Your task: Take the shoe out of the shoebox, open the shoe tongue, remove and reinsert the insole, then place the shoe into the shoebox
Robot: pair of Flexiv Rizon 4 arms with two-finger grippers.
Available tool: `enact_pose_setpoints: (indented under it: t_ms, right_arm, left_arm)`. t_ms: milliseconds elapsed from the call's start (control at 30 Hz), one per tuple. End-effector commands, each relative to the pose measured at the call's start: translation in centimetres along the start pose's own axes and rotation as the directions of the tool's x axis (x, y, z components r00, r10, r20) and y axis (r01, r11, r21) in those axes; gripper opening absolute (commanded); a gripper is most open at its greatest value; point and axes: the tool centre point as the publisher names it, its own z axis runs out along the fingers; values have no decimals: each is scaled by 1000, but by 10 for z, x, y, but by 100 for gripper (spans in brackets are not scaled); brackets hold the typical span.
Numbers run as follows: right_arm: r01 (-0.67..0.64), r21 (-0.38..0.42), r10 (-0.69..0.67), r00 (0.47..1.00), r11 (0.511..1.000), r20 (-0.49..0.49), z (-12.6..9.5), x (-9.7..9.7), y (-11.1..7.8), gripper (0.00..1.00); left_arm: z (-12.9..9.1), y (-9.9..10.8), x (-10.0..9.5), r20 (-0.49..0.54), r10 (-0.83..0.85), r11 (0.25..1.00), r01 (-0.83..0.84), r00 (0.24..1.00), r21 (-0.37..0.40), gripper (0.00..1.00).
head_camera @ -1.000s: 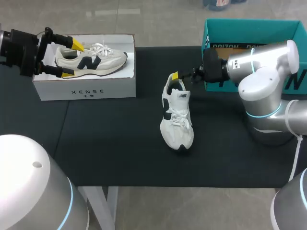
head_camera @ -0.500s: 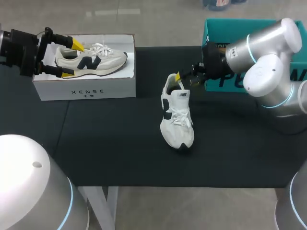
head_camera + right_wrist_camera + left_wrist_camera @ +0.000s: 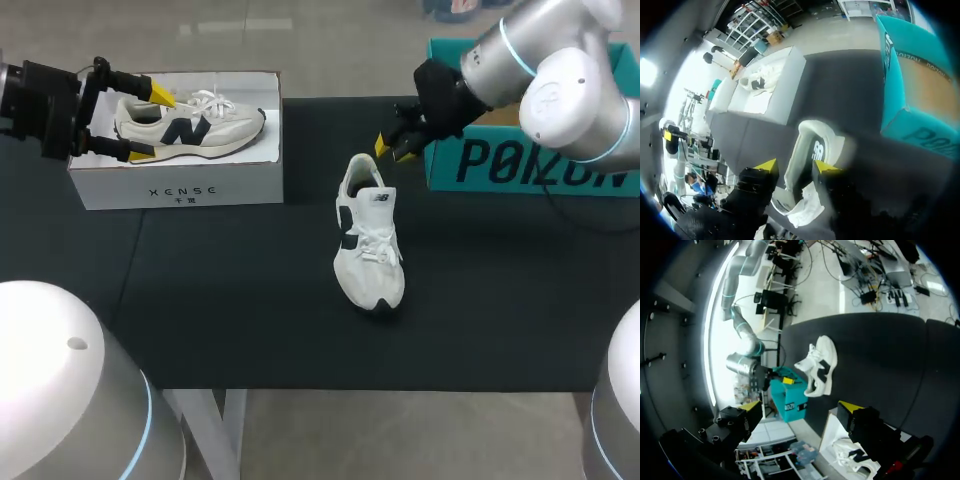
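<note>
Currently the white shoe [image 3: 369, 245] stands upright on its sole on the black table [image 3: 200, 300], about mid-table. It is between the two boxes and outside both. Its heel points toward the far edge and its toe toward the near edge. It is laced; the insole cannot be made out.

Right gripper [image 3: 390, 147]: hangs just beyond and above the shoe's heel, beside the near corner of the teal box [image 3: 530, 165]. In the right wrist view the two yellow tips stand apart with nothing clamped between them. The heel collar lies ahead of the gap. From the head view the tips look clear of the shoe.

Left gripper [image 3: 150, 123]: at the left end of the white box [image 3: 180, 185], fingers spread wide, one tip at the far side and one at the near side of the box end. It holds nothing. A cream shoe [image 3: 190, 122] with a dark side mark lies inside this box, heel toward the gripper.

The teal box sits at the table's far right, well apart from the white box.
</note>
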Motion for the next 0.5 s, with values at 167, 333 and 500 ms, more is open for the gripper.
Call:
enact_pose_setpoints:
  t_ms: [167,333,500]
  right_arm:
    - [-7,88,-3,993,996,118,-4,3,4,0]
    - [-7,88,-3,993,996,118,-4,3,4,0]
    - [-43,21,35,959,999,282,-4,3,0,0]
  left_arm:
    - [0,0,0,-4,0,1000,0,1000,0,100]
    - [0,0,0,-4,0,1000,0,1000,0,100]
    - [0,0,0,-4,0,1000,0,1000,0,100]
